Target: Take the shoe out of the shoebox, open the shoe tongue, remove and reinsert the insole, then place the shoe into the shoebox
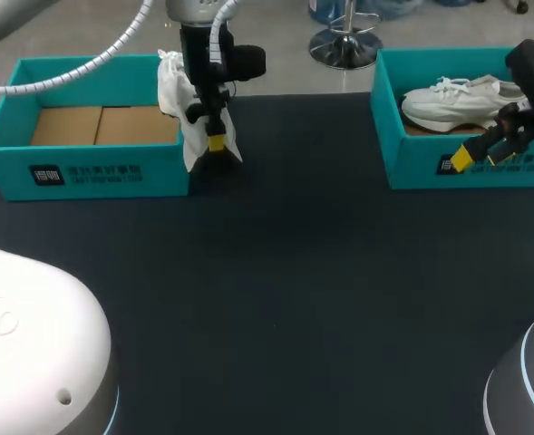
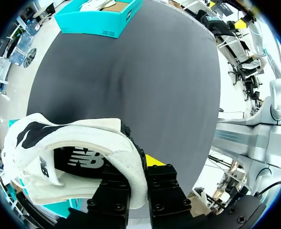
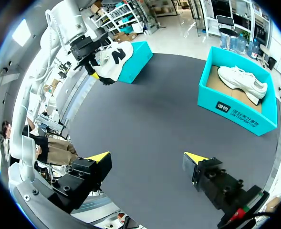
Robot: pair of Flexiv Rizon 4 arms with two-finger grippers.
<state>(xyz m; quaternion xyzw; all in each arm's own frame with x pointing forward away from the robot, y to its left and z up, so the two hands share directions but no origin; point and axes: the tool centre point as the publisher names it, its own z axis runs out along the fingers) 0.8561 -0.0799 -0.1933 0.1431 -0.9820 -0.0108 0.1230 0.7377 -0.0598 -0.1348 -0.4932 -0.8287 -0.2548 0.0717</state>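
**Left gripper holds a white shoe beside its box; right gripper stands open**

Our left gripper [image 2: 139, 167] has its two fingers closed on the white shoe [image 2: 78, 152], pinching the padded wall at the shoe's opening from both sides; one yellow fingertip [image 2: 154, 160] shows just past the fabric; a dark logo marks the shoe's side. From the head view, the shoe hangs from the gripper, raised above the dark table [image 1: 294, 272], just beside the right end of the left shoebox [image 1: 85, 177]; that teal box shows only its brown cardboard floor.

Our right gripper [image 3: 147, 157] has its fingers spread wide with nothing between them; only the table lies beneath. From the head view it hovers by the front wall of the right shoebox [image 1: 412, 168], near the table's right edge; we cannot tell whether it touches the box. Inside this teal box a second white shoe [image 1: 457, 100] sits on its sole. The two boxes stand well apart, at opposite ends of the table's far side.
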